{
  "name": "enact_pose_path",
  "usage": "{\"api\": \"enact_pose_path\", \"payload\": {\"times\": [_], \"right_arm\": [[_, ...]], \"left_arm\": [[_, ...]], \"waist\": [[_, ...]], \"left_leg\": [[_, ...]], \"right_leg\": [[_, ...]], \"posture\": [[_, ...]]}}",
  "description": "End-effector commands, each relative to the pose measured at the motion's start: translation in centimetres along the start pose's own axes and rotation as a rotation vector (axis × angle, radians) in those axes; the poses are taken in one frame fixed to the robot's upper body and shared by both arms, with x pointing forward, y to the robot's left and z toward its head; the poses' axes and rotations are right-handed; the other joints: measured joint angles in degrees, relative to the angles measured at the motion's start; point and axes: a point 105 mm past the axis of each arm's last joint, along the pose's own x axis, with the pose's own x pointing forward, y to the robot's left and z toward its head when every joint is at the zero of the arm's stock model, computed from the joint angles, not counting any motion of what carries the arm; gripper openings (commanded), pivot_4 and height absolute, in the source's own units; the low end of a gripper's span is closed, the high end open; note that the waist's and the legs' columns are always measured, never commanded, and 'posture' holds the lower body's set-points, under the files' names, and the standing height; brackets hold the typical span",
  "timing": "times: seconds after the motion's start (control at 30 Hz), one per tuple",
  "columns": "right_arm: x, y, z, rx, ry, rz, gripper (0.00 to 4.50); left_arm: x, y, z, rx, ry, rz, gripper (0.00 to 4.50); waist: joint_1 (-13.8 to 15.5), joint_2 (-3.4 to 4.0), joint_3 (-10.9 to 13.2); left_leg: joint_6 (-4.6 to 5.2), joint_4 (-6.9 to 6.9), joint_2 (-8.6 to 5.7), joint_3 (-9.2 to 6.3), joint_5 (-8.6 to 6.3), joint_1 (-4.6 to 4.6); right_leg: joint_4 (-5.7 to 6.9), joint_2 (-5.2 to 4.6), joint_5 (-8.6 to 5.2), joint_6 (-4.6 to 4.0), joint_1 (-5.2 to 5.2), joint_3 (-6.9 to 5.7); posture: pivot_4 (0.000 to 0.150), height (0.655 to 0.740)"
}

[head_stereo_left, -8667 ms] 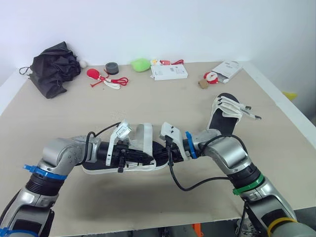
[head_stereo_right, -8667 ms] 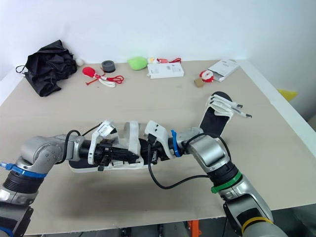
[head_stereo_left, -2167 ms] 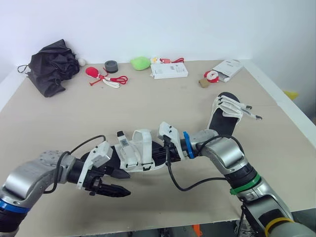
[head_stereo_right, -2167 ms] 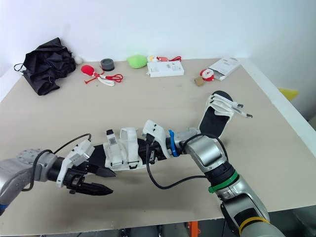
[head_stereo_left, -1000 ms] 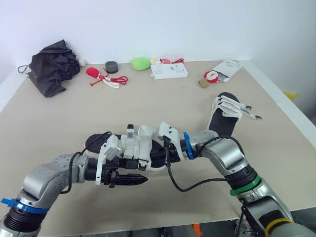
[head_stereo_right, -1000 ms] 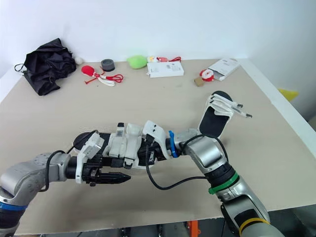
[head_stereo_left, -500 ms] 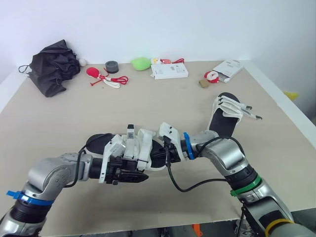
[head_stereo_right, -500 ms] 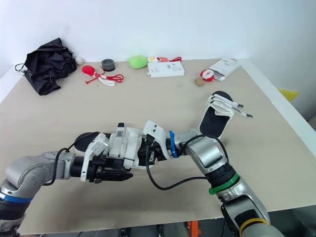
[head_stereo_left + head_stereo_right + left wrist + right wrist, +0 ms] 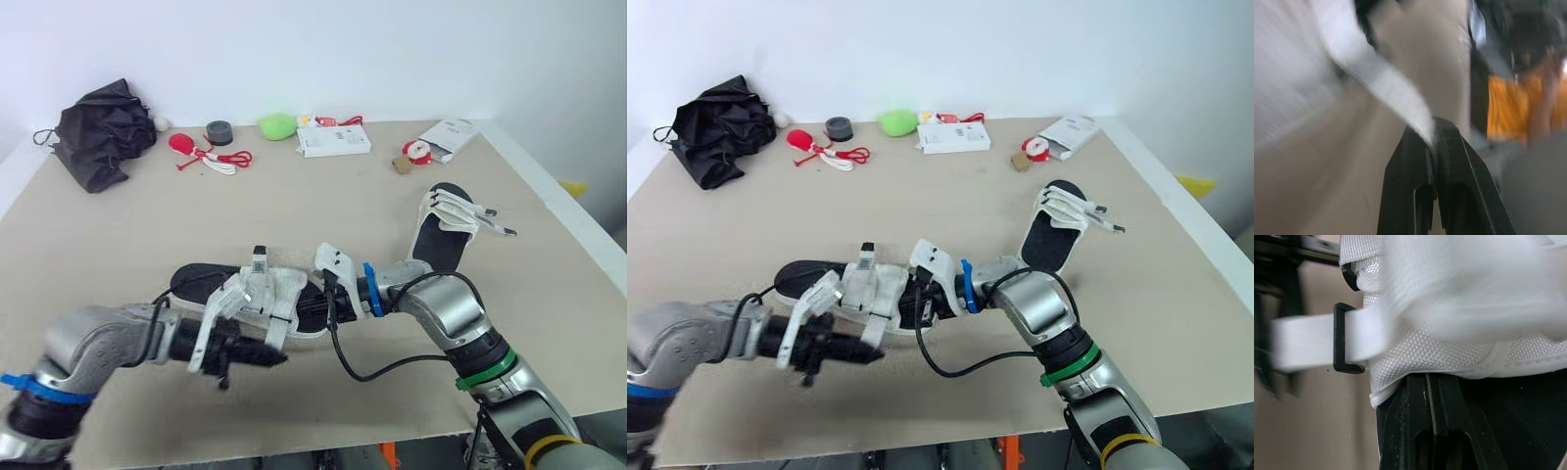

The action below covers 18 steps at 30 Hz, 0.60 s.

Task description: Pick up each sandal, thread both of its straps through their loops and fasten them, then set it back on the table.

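Note:
One sandal (image 9: 211, 282), black-soled with white straps, lies at the table's near middle. My left gripper (image 9: 277, 359) sits at its near side, shut on the end of a white strap (image 9: 1393, 95) that stretches from the sandal down to the fingertips (image 9: 1445, 142). In the right wrist view that strap runs through a black loop (image 9: 1341, 340). My right gripper (image 9: 1432, 378) is shut on the sandal's white mesh upper (image 9: 1449, 347) at its right end. The second sandal (image 9: 443, 233) lies farther right, straps loose.
Along the far edge sit a black bag (image 9: 98, 132), a red-and-white cord (image 9: 211, 157), a grey tape roll (image 9: 219, 132), a green object (image 9: 278, 125), a white box (image 9: 335, 140) and a booklet (image 9: 449, 137). The table's right edge (image 9: 549, 211) runs past the second sandal.
My left gripper came back from the near left to the sandal's near side, took hold of the strap end and now pulls it toward the near edge. The right gripper kept its hold.

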Motion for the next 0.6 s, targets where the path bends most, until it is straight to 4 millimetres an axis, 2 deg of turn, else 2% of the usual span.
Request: {"api": "enact_pose_path", "payload": {"times": [0.03,0.27,0.4,0.6], "right_arm": [[0.1,0.0,-0.6,0.017,0.02,0.001,0.0],[0.0,-0.1,-0.5,0.014,0.021,0.0,0.0],[0.0,-0.1,-0.6,0.014,0.025,0.0,0.0],[0.0,0.0,-0.7,0.014,0.027,0.003,0.0]], "left_arm": [[0.0,-1.5,0.8,0.071,-0.002,-0.111,0.01],[-0.8,-3.6,3.2,0.148,-0.021,-0.233,0.01],[-1.4,-5.3,5.6,0.116,-0.105,-0.35,0.01],[-2.5,-4.2,9.5,0.007,-0.286,-0.358,0.01]], "waist": [[0.1,0.01,0.0],[0.1,-0.01,0.0],[0.1,-0.03,0.0],[0.0,-0.04,0.0]], "left_leg": [[0.0,0.01,0.0,0.0,0.0,0.01],[0.03,0.12,-0.02,0.0,0.0,-0.03],[0.1,0.12,-0.01,0.0,-0.05,-0.11],[0.11,0.17,0.01,-0.01,-0.07,-0.14]], "right_leg": [[0.0,-0.01,0.0,0.0,0.01,-0.01],[0.0,-0.01,0.06,0.07,0.03,-0.01],[-0.02,0.01,0.03,0.07,-0.02,0.02],[0.0,0.01,0.03,0.1,-0.04,0.02]], "posture": [[0.15,0.74],[0.15,0.74],[0.15,0.74],[0.15,0.74]]}}
